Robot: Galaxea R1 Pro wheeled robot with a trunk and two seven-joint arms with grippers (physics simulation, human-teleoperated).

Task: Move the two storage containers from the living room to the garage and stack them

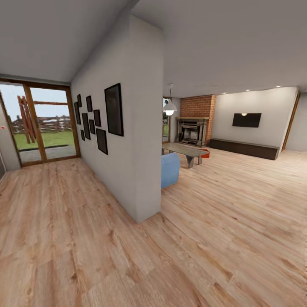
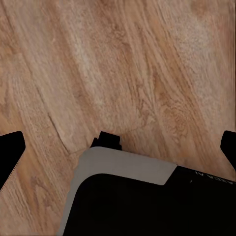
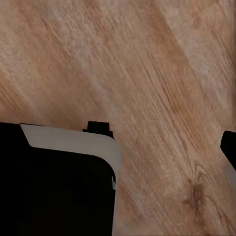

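While the robot stands on light wood planks, the scene reads left to right:
Glass doors (image 1: pixel 47 123): wood-framed, far left, lawn and fence outside.
Partition wall (image 1: pixel 128 128): white, hung with dark frames (image 1: pixel 114 109).
Sofa (image 1: pixel 169 169): blue, just past the wall's end.
Coffee table (image 1: pixel 184 150): before the brick fireplace (image 1: pixel 195 119).
Storage container (image 1: pixel 205 153): orange-red, on the floor just beyond the table; only one is visible.
Left gripper (image 2: pixel 120 147): fingertips spread wide, holding nothing, over the planks.
Right gripper: one fingertip (image 3: pixel 229 147) visible, cannot tell its state.

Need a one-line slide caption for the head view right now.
Light wood-plank floor, white dividing wall, brick fireplace ahead, orange-red plastic bin peeking beyond grey coffee table.
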